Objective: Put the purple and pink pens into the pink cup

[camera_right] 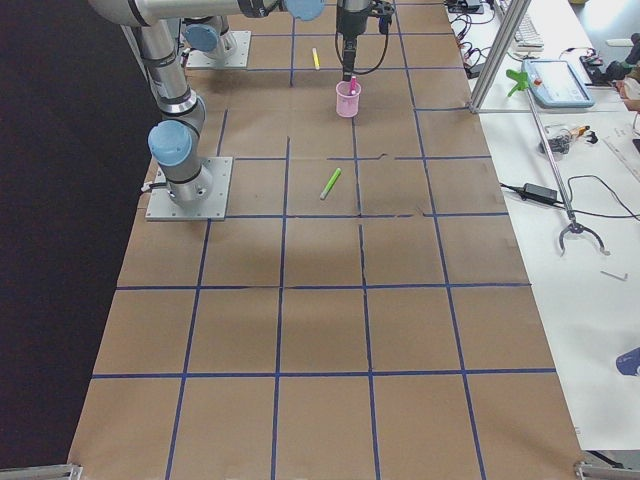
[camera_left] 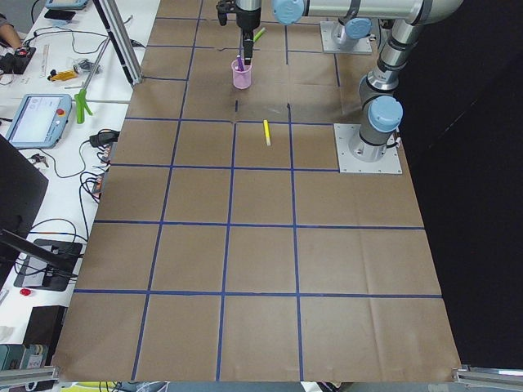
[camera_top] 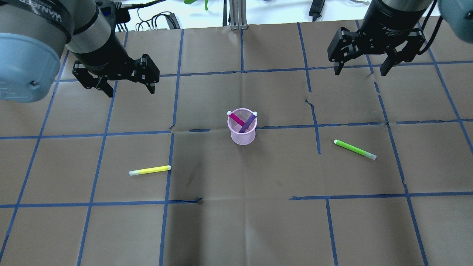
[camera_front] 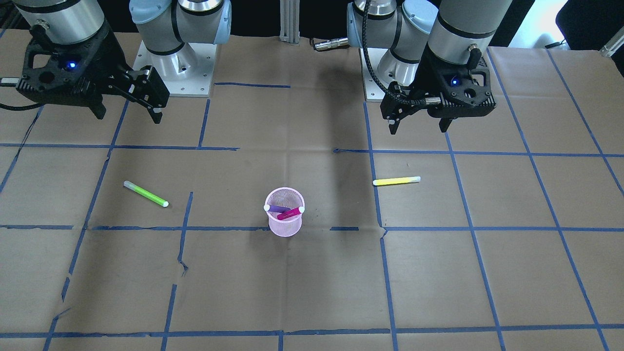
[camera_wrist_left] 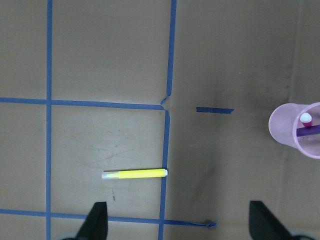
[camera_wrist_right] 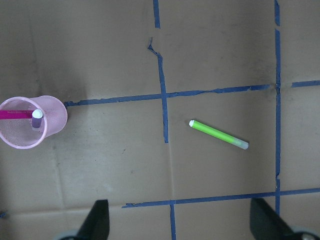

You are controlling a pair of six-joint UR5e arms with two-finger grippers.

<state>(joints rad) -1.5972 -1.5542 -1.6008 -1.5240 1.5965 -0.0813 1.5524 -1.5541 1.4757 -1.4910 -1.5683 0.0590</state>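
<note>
The pink mesh cup [camera_top: 242,133] stands upright at the table's middle; it also shows in the front view [camera_front: 284,224]. A pink pen [camera_top: 236,119] and a purple pen [camera_top: 247,123] stand crossed inside it, white caps up. In the front view the pink pen [camera_front: 291,212] and purple pen [camera_front: 277,208] lean on the rim. My left gripper [camera_top: 130,88] is open and empty, high at the back left. My right gripper [camera_top: 360,70] is open and empty, high at the back right. Both are far from the cup. The cup sits at the edge of the left wrist view [camera_wrist_left: 296,130] and right wrist view [camera_wrist_right: 31,121].
A yellow pen [camera_top: 150,170] lies on the paper left of the cup. A green pen [camera_top: 355,149] lies right of the cup. Blue tape lines grid the brown paper table cover [camera_top: 236,207]. The arm bases [camera_front: 173,68] stand at the robot's side of the table.
</note>
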